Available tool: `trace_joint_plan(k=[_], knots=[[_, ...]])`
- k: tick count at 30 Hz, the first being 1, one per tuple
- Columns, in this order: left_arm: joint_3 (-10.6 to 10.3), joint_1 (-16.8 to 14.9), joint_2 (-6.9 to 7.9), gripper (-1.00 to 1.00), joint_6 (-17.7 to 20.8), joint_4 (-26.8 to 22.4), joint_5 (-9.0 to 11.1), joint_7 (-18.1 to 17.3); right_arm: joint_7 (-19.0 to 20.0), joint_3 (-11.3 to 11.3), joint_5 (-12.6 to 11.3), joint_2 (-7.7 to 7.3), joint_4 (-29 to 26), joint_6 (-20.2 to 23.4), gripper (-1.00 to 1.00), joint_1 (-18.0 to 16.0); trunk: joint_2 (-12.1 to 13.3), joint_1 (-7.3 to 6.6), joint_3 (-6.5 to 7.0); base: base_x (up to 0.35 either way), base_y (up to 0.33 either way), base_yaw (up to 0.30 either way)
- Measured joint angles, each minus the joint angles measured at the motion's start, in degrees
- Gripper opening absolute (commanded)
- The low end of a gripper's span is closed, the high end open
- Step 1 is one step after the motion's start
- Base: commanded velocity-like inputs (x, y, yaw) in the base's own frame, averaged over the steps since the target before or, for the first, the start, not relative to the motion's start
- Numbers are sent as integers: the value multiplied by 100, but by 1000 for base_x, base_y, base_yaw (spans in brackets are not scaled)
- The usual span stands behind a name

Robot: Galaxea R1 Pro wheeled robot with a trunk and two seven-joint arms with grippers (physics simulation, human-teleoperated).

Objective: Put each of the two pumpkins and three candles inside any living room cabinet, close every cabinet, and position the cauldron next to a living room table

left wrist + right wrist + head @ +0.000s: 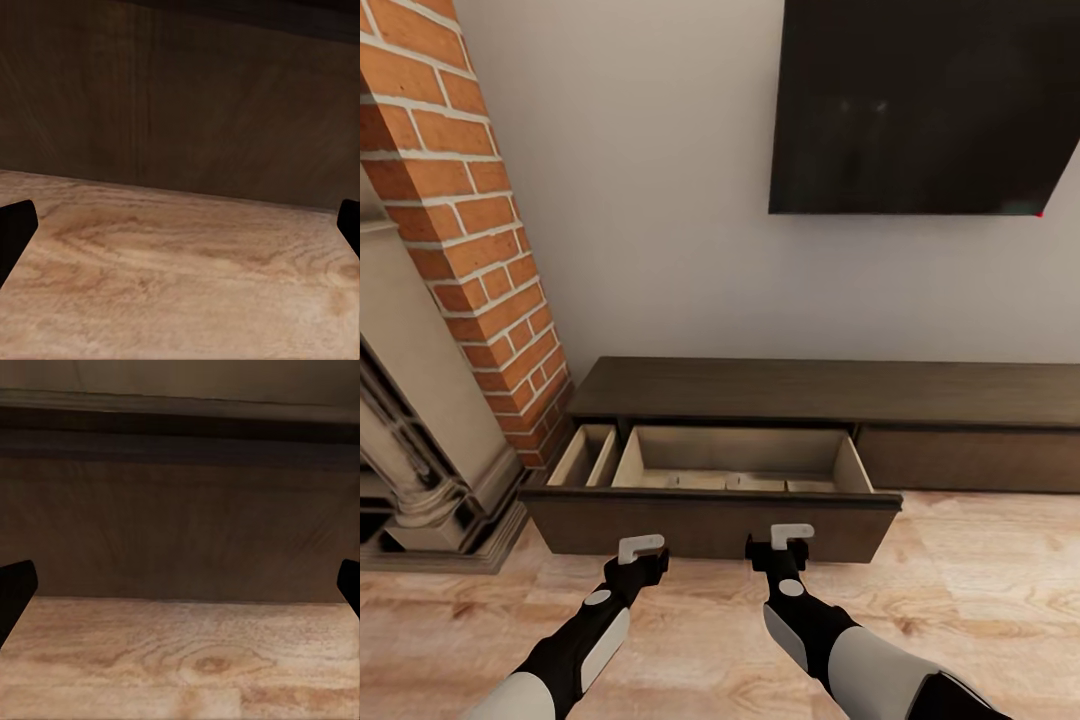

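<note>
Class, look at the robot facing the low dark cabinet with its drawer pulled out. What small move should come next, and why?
Probably ease both arms forward so the left claw and right claw press the drawer front and slide it shut. The cabinet stands open, both claws are empty with fingers spread, level with that front panel. The flat tan shapes in the drawer can't be identified.

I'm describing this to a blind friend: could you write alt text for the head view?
A low dark cabinet has its drawer pulled open, with both grippers, left gripper and right gripper, before its front. Brick column left, television above.
</note>
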Motion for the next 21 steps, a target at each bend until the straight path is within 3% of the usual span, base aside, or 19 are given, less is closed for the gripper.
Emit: trace_joint_plan(k=[4, 12, 21], knots=[[0, 0, -2, 100, -32, 0, 3, 1, 2, -3, -18, 0, 2, 9, 100, 0, 0, 0, 0, 12, 0, 0], [0, 0, -3, 100, -58, 0, 6, 2, 17, -14, -48, 0, 101, 22, 100, 0, -319, 175, -143, 1, 0, 0], [0, 0, -3, 100, -71, 0, 7, 2, 301, -42, -59, 0, 227, 30, 100, 0, -680, 373, -305, 0, 0, 0]])
